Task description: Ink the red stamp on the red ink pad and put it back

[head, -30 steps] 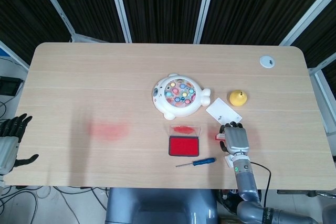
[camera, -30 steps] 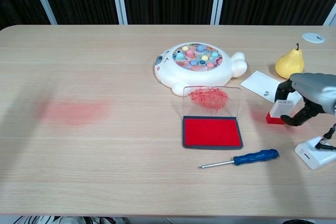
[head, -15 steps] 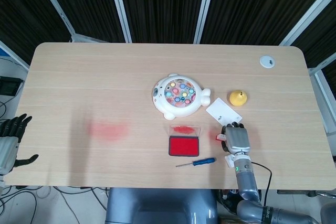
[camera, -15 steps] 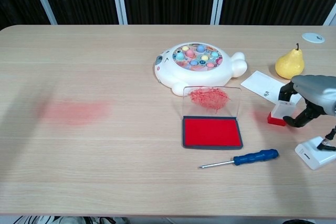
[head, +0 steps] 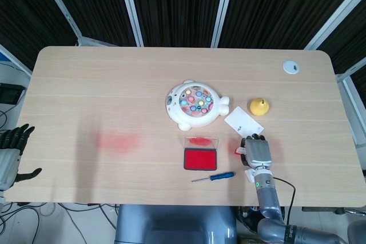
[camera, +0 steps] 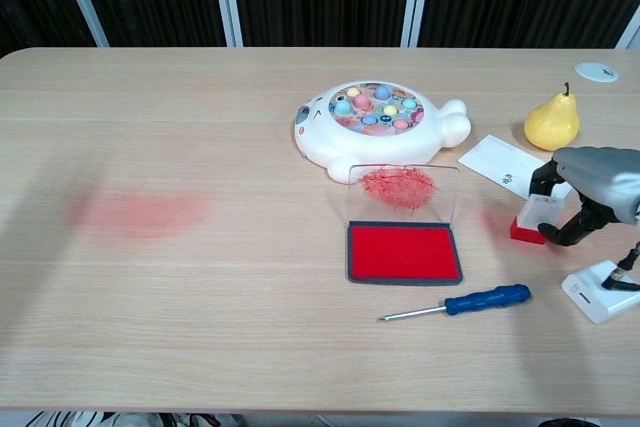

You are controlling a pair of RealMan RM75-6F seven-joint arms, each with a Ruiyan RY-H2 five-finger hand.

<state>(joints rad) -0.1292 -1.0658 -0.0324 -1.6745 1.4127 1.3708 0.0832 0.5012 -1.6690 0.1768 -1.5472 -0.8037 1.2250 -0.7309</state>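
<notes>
The red stamp (camera: pixel 528 224), a red base under a clear top, stands on the table right of the red ink pad (camera: pixel 404 252); in the head view only a red sliver and the whitish top of the stamp (head: pixel 237 149) show beside my right hand (head: pixel 258 152). My right hand (camera: pixel 588 179) curls over the stamp, with fingers behind it and the thumb at its right side, holding it. The ink pad (head: pixel 200 159) lies open, its clear lid (camera: pixel 403 190) upright and smeared red. My left hand (head: pixel 10 154) hangs off the table's left edge, fingers spread, holding nothing.
A white fishing toy (camera: pixel 374 124) sits behind the pad. A yellow pear (camera: pixel 551 122) and a white card (camera: pixel 497 163) lie behind my right hand. A blue-handled screwdriver (camera: pixel 466 303) and a small white block (camera: pixel 598 296) lie near the front edge. A red smear (camera: pixel 140 213) marks the table's left.
My right hand has shifted slightly right and down with the stamp, which now stands less tilted on the table. The left hand has not moved.
</notes>
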